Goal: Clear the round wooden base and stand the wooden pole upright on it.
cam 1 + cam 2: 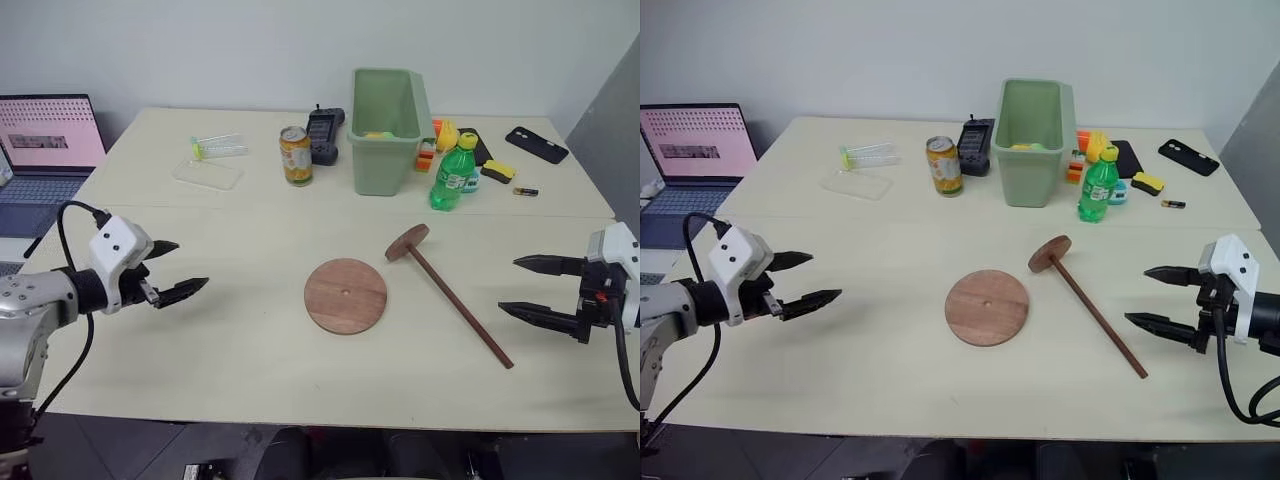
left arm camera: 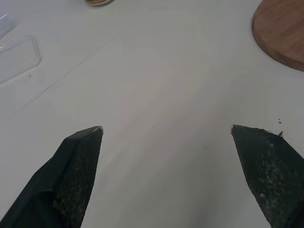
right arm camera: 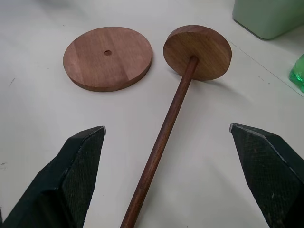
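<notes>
The round wooden base (image 1: 345, 295) lies flat near the middle of the desk (image 1: 230, 350) with nothing on it, so clearing looks done. The wooden pole (image 1: 455, 300) lies on its side just to the right of the base, not touching it, its disc end toward the back of the desk and its bare end slanting toward the front right. The right claw (image 1: 538, 288) hovers wide open and empty near that bare end, facing the rod, and is plainly the nearer one. The left claw (image 1: 172, 270), also open and empty, hangs well apart on the far side of the base.
</notes>
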Controlling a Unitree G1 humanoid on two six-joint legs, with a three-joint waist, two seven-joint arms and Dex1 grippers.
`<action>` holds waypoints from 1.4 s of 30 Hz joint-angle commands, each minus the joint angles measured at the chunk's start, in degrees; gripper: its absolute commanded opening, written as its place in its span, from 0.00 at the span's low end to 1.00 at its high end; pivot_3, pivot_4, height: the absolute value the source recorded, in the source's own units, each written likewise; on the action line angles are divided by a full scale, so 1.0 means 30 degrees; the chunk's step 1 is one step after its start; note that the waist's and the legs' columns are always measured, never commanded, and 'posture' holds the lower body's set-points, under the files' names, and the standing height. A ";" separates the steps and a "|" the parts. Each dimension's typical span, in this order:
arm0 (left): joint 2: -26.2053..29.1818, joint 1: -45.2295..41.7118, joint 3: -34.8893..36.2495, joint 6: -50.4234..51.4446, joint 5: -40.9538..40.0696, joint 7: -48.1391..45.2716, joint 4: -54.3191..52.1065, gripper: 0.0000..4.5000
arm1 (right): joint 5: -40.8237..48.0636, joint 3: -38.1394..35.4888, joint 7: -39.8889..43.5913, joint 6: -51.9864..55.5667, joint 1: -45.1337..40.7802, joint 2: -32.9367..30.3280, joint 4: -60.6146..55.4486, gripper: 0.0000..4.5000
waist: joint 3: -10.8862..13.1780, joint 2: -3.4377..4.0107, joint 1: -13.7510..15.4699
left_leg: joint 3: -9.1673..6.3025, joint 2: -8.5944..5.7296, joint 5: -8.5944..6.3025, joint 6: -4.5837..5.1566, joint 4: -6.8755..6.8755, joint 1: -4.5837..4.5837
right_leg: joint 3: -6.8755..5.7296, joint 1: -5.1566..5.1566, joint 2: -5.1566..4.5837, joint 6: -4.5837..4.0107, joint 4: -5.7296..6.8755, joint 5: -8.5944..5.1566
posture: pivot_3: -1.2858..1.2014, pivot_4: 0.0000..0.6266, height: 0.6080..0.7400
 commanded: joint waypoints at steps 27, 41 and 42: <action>-0.3750 -0.6311 -0.8289 0.0737 0.0551 -0.1515 -0.6087 1.00 | -0.0068 0.5990 -0.9788 0.9524 -0.6866 0.4390 -0.4675 0.98 | 0.0016 -0.0018 0.0001 | -0.0013 -0.0019 0.0004 -0.0006 0.0026 -0.0028 | 0.0009 0.0006 0.0042 0.0001 0.0002 0.0000 | 0.52 0.24 1.00; -0.6126 -0.6630 -1.1318 -0.2312 0.4197 -0.0801 -0.4830 1.00 | -0.2433 1.2359 -1.1963 1.6888 -1.4928 0.5969 0.1368 0.98 | 0.0015 -0.0016 -0.0035 | 0.0008 -0.0025 0.0004 -0.0001 0.0024 -0.0068 | 0.0005 -0.0080 0.0040 0.0000 0.0026 0.0000 | 0.52 0.24 1.00; -0.6203 -0.6568 -1.1352 -0.2378 0.4284 -0.0748 -0.4833 1.00 | -0.2547 1.2654 -1.1724 1.7128 -1.5613 0.6214 0.2265 0.98 | 0.0015 -0.0016 -0.0041 | 0.0008 -0.0023 0.0004 -0.0001 0.0025 -0.0080 | 0.0006 -0.0091 0.0039 0.0000 0.0025 0.0000 | 0.52 0.24 1.00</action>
